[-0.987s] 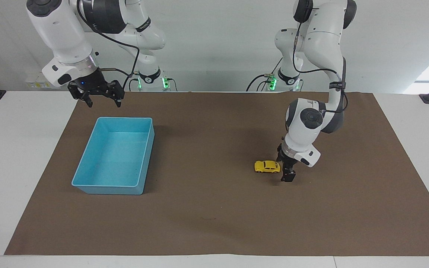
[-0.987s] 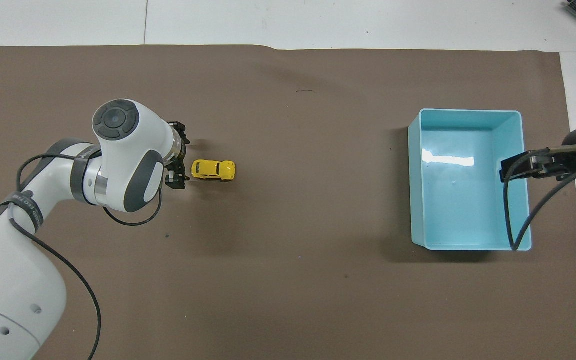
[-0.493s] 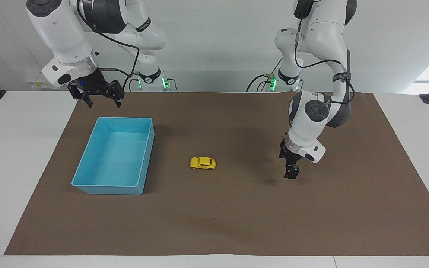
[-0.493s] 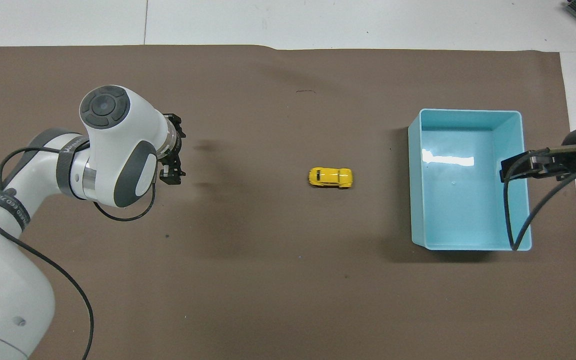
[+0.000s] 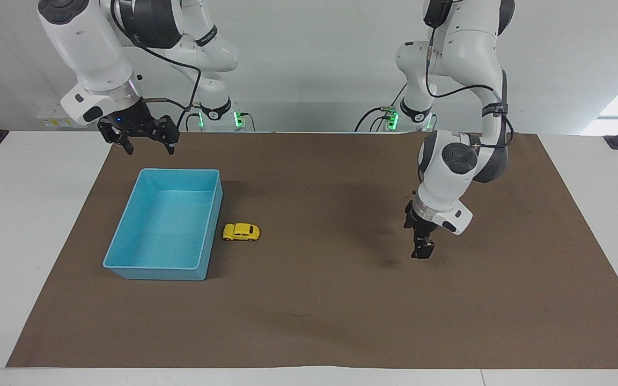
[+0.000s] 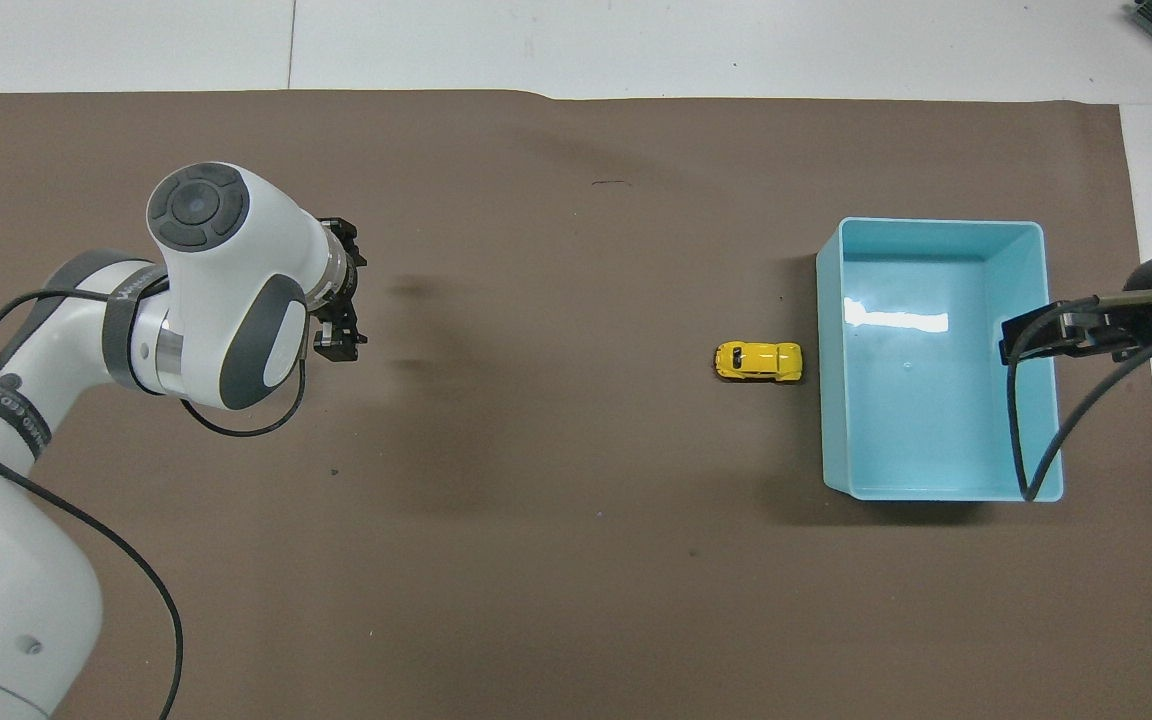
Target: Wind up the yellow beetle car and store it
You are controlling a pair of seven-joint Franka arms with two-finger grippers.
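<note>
While the yellow beetle car [image 5: 241,231] sits on the brown mat [image 5: 330,300] just beside the blue bin [image 5: 126,236], the left gripper [image 5: 421,251] hangs empty over the mat, fingers spread and pointing down – the right gripper [image 5: 145,140] waits, spread, near the bin's robot-side end
</note>
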